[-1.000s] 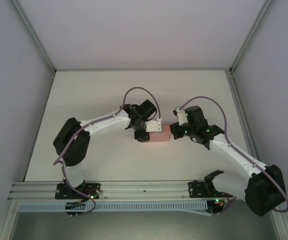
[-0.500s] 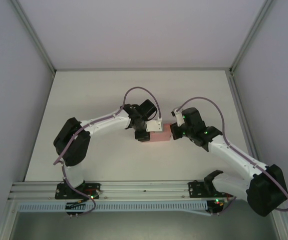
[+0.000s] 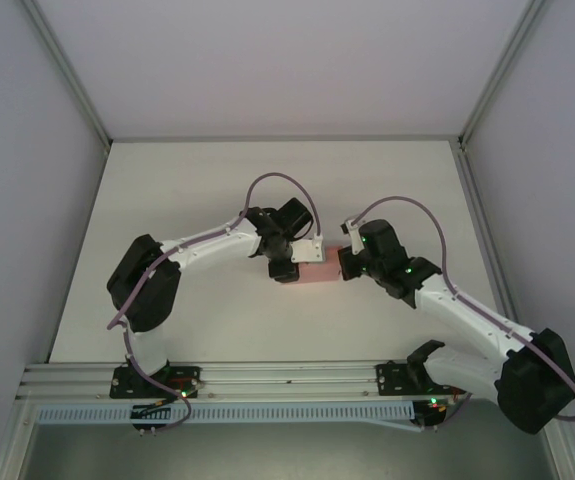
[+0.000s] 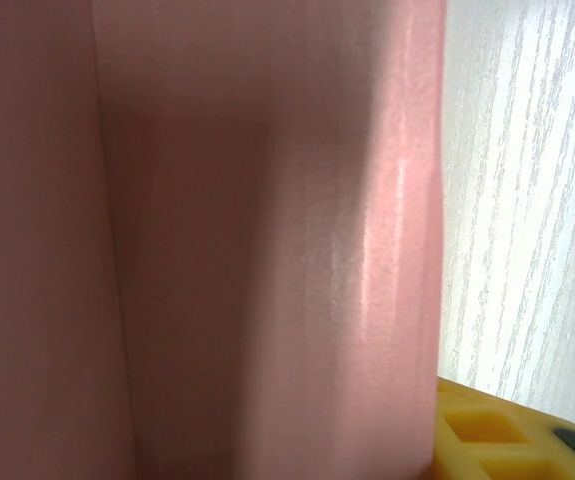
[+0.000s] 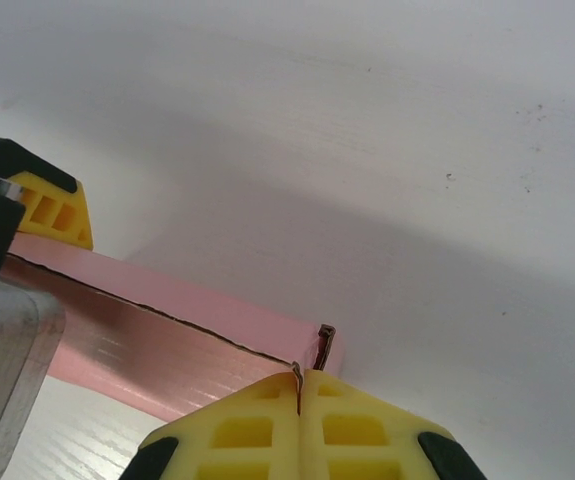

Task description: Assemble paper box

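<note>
paper box [image 3: 319,273]: pink card, a small flat rectangle stretched between the two claws over the white table [image 3: 187,190]. Its faces are smooth and slightly glossy, and a dark cut edge runs along its top seam.
right gripper [image 5: 299,392]: yellow pads pressed together, pinching a thin upright card edge at the box's near corner.
left gripper [image 3: 290,268]: sits at the box's opposite end, with one yellow pad [image 5: 53,210] against the box's far side. It is part open.
</note>
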